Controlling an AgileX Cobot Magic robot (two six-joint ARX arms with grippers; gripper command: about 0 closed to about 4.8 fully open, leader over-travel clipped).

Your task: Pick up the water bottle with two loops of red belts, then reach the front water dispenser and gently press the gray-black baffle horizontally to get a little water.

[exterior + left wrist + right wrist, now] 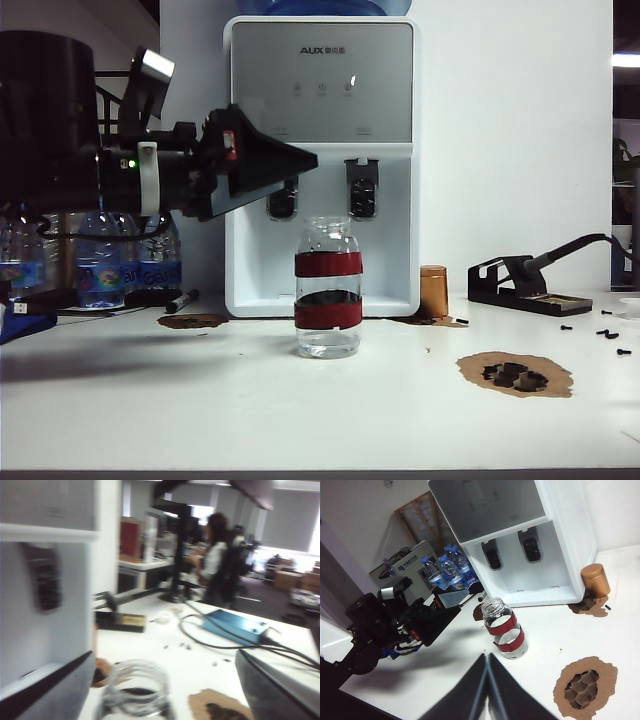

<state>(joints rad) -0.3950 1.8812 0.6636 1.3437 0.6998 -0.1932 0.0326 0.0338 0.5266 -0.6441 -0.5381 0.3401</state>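
While the short clear glass-like water bottle with two dark red bands (328,288) stands upright mid-table before the tall white AUX water dispenser (320,160), the left gripper (295,158) hovers at its ten o'clock, above the neck. From the left wrist, its fingers (47,690) are spread wide, flanking the bottle's mouth (136,687). From the right wrist, the right gripper (487,680) sits pressed together at the bottle's seven o'clock. Likely rigid, smooth, light and nearly empty; the banded body offers better friction.
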